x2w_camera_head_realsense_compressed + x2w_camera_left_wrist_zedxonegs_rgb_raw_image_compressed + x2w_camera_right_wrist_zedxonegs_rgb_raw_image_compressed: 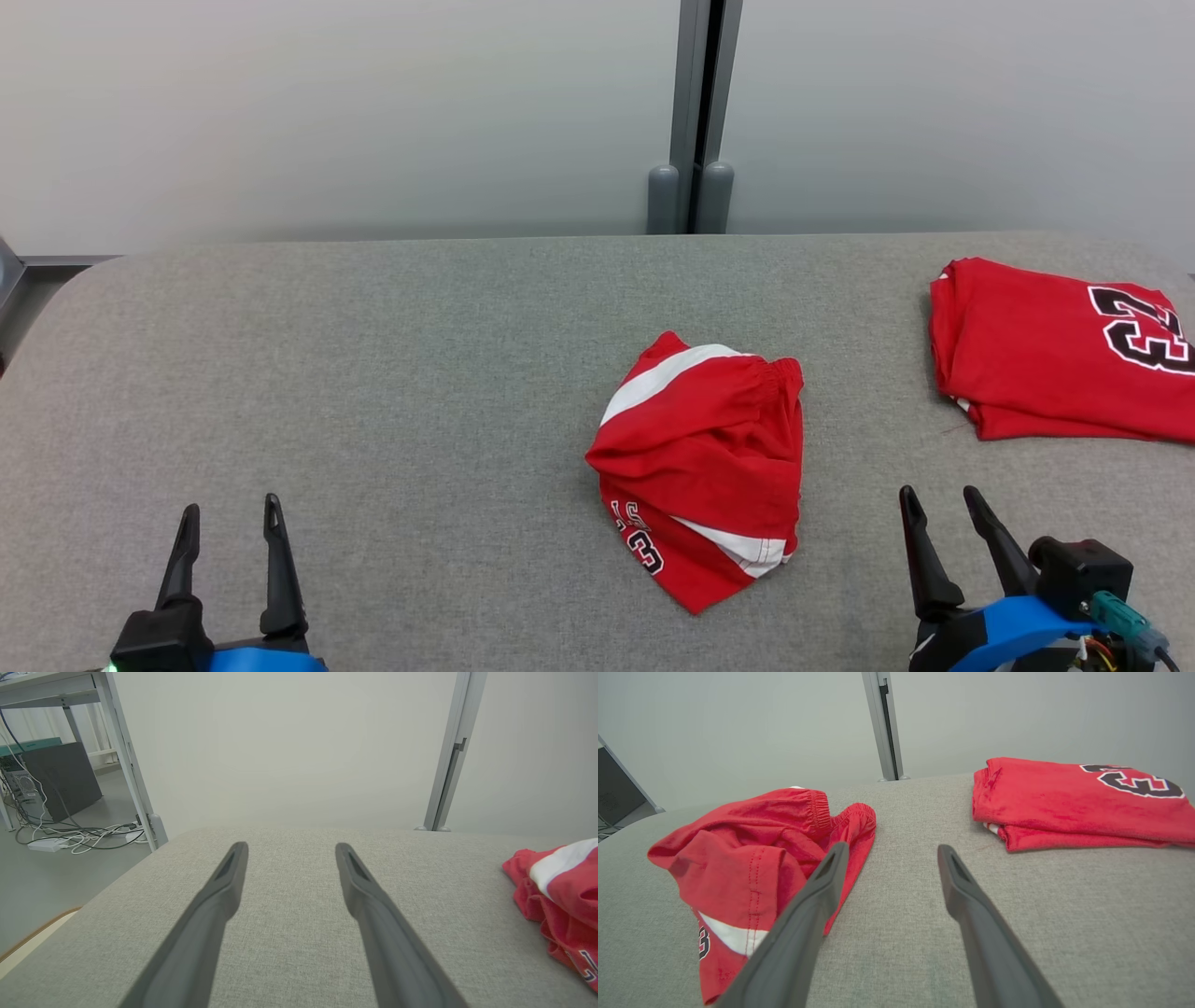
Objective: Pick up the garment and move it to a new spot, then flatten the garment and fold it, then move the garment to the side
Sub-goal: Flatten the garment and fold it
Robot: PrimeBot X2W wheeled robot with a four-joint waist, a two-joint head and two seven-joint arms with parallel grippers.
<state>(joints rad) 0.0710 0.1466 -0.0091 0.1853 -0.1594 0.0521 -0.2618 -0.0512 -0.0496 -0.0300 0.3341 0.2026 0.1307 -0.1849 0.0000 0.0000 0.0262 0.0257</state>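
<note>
Pick-up seems not yet begun: crumpled red shorts (705, 467) lie on the desk (373, 373), nearer the right gripper (938, 493). It and the left gripper (231, 506) have fingers (280, 579) apart, empty; next, reach and pinch cloth

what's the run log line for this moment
stage: before pickup | red shorts: crumpled, mid table, untouched | left gripper: open, empty | right gripper: open, empty | folded red jersey: far right

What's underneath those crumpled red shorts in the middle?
The red shorts lie straight on the grey padded table. Whether anything hides beneath their folds cannot be seen; the cloth covers it.
</note>
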